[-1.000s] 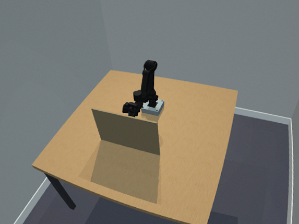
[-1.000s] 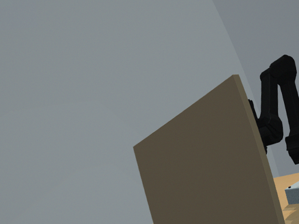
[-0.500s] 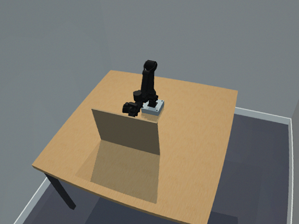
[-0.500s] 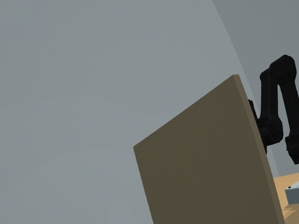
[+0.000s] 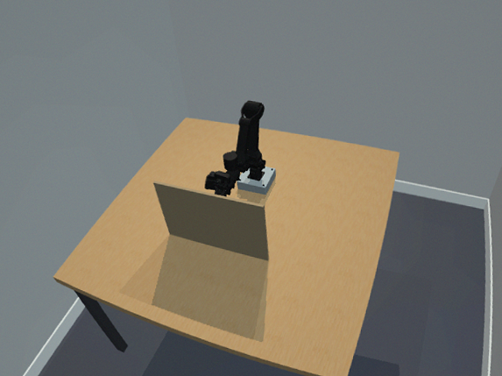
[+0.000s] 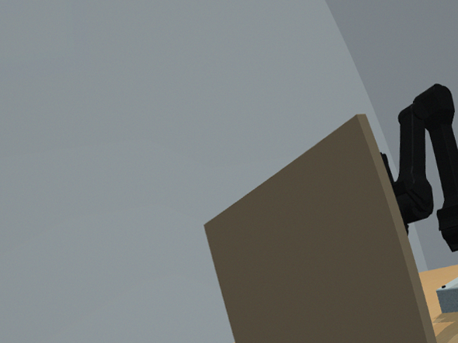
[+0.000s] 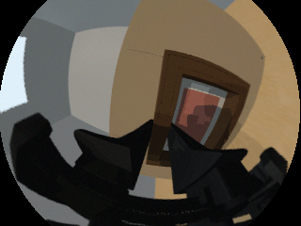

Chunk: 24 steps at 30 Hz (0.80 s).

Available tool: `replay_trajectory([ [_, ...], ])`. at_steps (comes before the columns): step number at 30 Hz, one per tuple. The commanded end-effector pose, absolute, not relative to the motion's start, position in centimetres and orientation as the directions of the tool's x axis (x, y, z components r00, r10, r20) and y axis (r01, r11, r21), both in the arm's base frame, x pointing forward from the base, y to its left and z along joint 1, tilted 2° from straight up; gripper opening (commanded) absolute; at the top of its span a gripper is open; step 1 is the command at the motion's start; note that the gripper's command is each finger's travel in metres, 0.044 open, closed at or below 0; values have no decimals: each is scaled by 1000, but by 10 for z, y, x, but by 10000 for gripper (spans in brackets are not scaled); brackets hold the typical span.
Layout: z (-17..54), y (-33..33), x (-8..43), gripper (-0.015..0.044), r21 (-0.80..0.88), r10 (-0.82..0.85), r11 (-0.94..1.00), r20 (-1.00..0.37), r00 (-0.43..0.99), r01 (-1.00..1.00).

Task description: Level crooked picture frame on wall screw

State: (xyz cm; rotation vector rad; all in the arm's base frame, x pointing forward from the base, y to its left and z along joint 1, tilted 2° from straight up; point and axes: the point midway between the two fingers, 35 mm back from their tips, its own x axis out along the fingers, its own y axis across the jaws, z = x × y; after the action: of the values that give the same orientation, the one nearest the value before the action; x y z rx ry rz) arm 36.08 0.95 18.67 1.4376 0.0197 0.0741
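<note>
So the top cam sits high up past the near edge of the counter (image 5: 318,255) (image 6: 432,274) (image 7: 277,94), angled down at the back of the upright panel (image 5: 216,221) (image 6: 306,253) (image 7: 198,28). Exterior's low and way closer, same back side, tilted, arm (image 5: 248,135) (image 6: 449,152) at right. Both share panel back and arm. Wrist looks over the gripper (image 7: 161,123) at the panel's front, real close.
</note>
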Motion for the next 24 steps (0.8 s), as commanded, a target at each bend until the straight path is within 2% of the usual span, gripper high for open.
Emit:
replay_trajectory([
  [1,190,10,361,0,991,66,127,40,997,-48],
  [24,190,5,361,0,991,66,128,40,997,-48],
])
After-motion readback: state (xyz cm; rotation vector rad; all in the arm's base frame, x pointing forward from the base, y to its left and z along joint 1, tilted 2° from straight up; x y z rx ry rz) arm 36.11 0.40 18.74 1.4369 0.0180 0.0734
